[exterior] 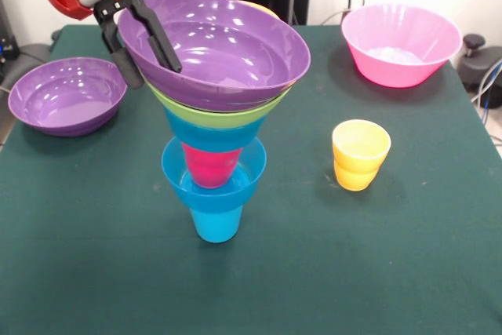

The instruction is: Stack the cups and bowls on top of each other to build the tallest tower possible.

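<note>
Tower (216, 143) stands mid green tabletop (376, 272): plain tapered blue plastic cup (215, 221) at bottom, small glossy blue bowl (235, 182) on it, red cup (210, 166) inside, 2nd blue bowl (212, 132), lime green bowl (216, 110), then wide shallow purple plastic bowl (223, 49) on top, tilted. Gripper (145, 56) w/ black fingers (161, 41) closed on top purple bowl's rim, one inside, one outside. Other purple bowl (67, 93) at pic left, large pink bowl (400, 43) top right, stepped yellow cup (360, 154) upright right of tower, apart
</note>
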Tool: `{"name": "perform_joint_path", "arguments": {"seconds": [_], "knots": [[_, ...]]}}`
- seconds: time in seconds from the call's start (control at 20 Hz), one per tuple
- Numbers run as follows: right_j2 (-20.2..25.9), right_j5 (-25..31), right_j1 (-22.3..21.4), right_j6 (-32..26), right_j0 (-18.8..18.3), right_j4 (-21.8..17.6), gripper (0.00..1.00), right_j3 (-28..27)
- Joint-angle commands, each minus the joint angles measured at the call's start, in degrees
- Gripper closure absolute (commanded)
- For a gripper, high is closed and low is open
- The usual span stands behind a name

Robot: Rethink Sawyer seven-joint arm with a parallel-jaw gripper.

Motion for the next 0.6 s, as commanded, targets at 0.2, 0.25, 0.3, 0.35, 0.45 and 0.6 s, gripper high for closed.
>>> {"name": "perform_joint_path", "arguments": {"seconds": [0.2,0.25,0.3,0.35,0.45,0.6], "knots": [[-3.13,6.87,-0.31,-14.38,3.85,-2.19,0.00,-2.26],[-3.18,7.01,-0.26,-14.31,3.92,-2.11,0.00,-2.35],[-3.17,7.33,-0.36,-14.40,3.99,-2.02,0.00,-2.52],[-3.21,7.67,-0.34,-14.56,4.08,-1.98,0.00,-2.77],[-3.23,8.40,-0.37,-14.76,4.27,-1.79,0.00,-3.29],[-3.25,8.48,-0.06,-15.07,4.15,-2.03,0.00,-3.37]]}}
